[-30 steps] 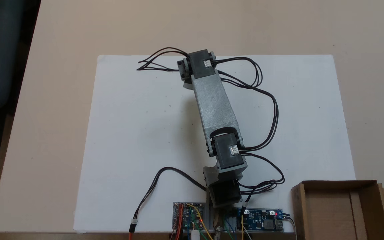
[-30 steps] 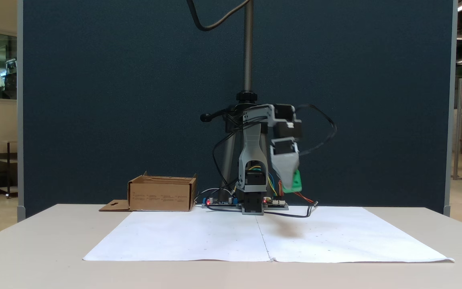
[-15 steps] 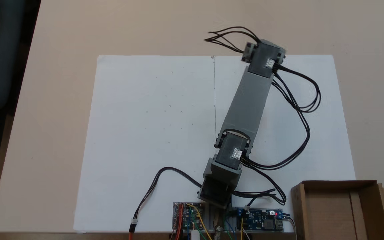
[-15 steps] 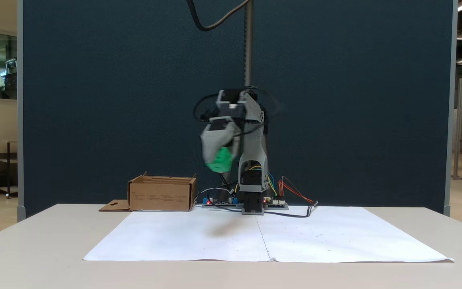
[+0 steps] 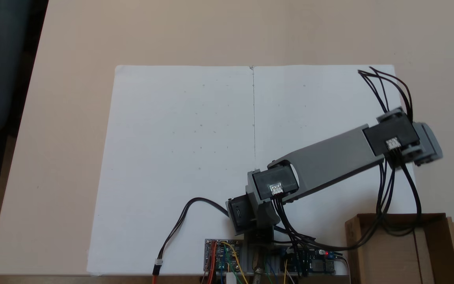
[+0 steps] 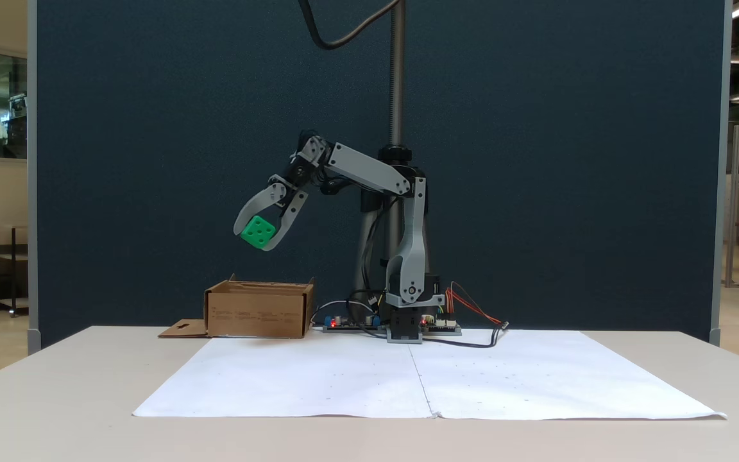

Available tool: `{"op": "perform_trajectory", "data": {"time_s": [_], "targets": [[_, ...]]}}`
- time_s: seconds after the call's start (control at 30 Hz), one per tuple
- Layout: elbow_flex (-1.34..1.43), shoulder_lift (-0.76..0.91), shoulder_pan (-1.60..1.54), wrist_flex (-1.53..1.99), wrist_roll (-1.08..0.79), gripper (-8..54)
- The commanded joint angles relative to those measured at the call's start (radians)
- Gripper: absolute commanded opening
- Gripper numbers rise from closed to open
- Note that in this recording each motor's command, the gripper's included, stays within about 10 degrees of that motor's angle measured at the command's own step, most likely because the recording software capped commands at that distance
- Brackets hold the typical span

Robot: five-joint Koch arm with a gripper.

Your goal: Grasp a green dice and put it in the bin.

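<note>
The green dice (image 6: 258,231), a small bright green cube with dark pips, hangs in the air between the two grey jaws of my gripper (image 6: 255,240), which is shut on it. It hangs well above the bin (image 6: 258,310), a shallow brown cardboard box with a flap lying flat to its left. In a fixed view from above, the arm stretches right with its wrist (image 5: 404,139) past the paper's right edge, short of the bin (image 5: 396,252) at the bottom right. The dice is hidden under the wrist there.
A white paper sheet (image 5: 179,150) covers the middle of the beige table. The arm's base and circuit boards (image 5: 227,256) with loose wires sit at the paper's near edge. A black cable (image 5: 179,225) loops over the paper. A camera pole (image 6: 398,70) stands behind the base.
The arm has swung from the paper's middle over toward the bin's side, carrying the green dice in its jaws. The bin has not moved.
</note>
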Motion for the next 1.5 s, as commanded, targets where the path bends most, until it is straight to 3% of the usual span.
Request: {"op": "perform_trajectory", "data": {"time_s": [0.0,0.3,0.63,0.67,0.73,0.83,1.1,1.47], "targets": [[-0.034,0.009,0.104,0.017,-0.118,13.8],[-0.031,-0.118,0.422,0.023,-0.302,13.8],[0.055,-0.164,0.471,0.037,-0.373,14.2],[0.066,-0.164,0.471,0.037,-0.373,17.5],[0.081,-0.163,0.471,0.046,-0.371,32.4],[0.083,-0.163,0.466,0.057,-0.371,42.1],[0.071,-0.114,0.373,0.058,-0.133,43.4],[0.000,0.063,-0.121,0.051,0.133,43.2]]}}
